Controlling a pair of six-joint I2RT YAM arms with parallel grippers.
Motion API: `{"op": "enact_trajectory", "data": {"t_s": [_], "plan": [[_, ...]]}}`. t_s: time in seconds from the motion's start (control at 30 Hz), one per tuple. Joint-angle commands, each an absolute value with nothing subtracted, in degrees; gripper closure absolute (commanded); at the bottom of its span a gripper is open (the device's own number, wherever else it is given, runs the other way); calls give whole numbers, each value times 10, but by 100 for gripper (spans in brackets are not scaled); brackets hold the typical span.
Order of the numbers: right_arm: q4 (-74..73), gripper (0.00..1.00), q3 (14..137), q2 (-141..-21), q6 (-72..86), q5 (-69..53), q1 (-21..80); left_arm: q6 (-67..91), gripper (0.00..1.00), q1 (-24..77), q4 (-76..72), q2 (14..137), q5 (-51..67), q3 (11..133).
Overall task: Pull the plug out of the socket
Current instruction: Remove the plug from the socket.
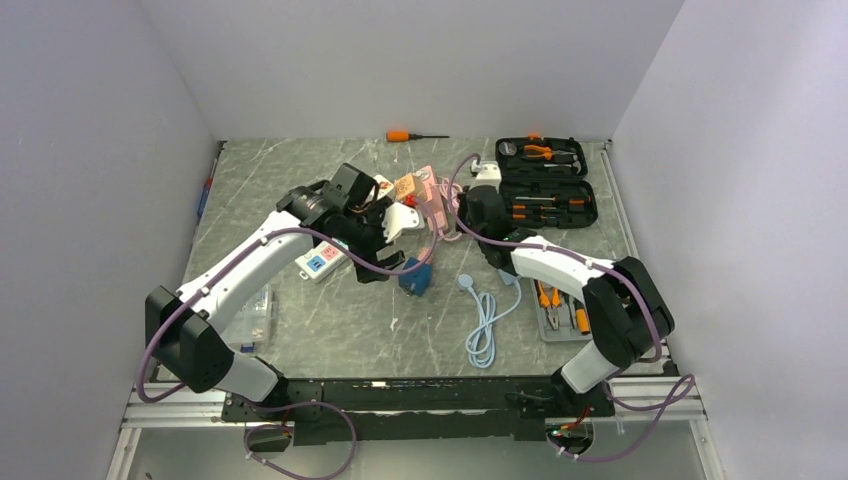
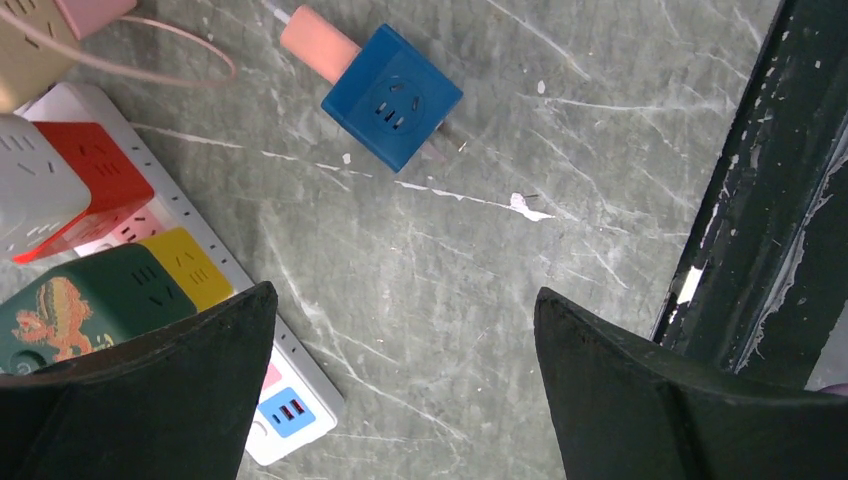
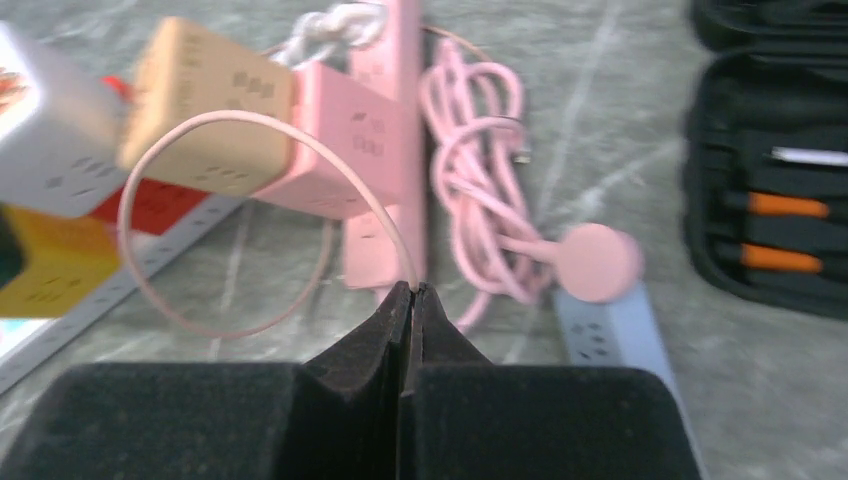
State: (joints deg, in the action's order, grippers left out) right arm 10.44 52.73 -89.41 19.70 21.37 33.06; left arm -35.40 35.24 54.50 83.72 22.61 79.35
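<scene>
A blue cube socket lies on the grey marble table, with a salmon-pink plug stuck in its upper-left side. It also shows in the top view. The plug's thin pink cable loops up into my right gripper, which is shut on it. My left gripper is open and empty, hovering above bare table a short way from the blue cube, its left finger over a white power strip.
Red, yellow, green and white cube adapters sit on the white strip. A pink power strip, a tan cube and a coiled pink cord lie behind. An open tool case, a pliers tray, a pale blue cable and a screwdriver lie around.
</scene>
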Motion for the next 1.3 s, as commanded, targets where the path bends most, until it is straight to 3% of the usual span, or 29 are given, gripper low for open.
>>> {"op": "enact_trajectory", "data": {"t_s": [0.0,0.1,0.23,0.57,0.87,1.07,1.27], "plan": [[195,100,532,-912,204,50,339,-339,1,339,517,806,213,781],[177,99,540,-925,190,-10,357,-335,1,318,524,804,227,783],[68,64,592,-966,202,-12,368,-331,1,299,531,805,235,793],[-112,9,629,-893,207,114,415,-332,1,272,553,795,241,812],[-265,4,690,-872,198,126,470,-335,1,255,574,786,251,814],[-305,13,685,-805,190,116,483,-342,1,247,578,784,249,813],[-343,11,720,-814,169,56,528,-350,1,239,596,787,265,831]]}}
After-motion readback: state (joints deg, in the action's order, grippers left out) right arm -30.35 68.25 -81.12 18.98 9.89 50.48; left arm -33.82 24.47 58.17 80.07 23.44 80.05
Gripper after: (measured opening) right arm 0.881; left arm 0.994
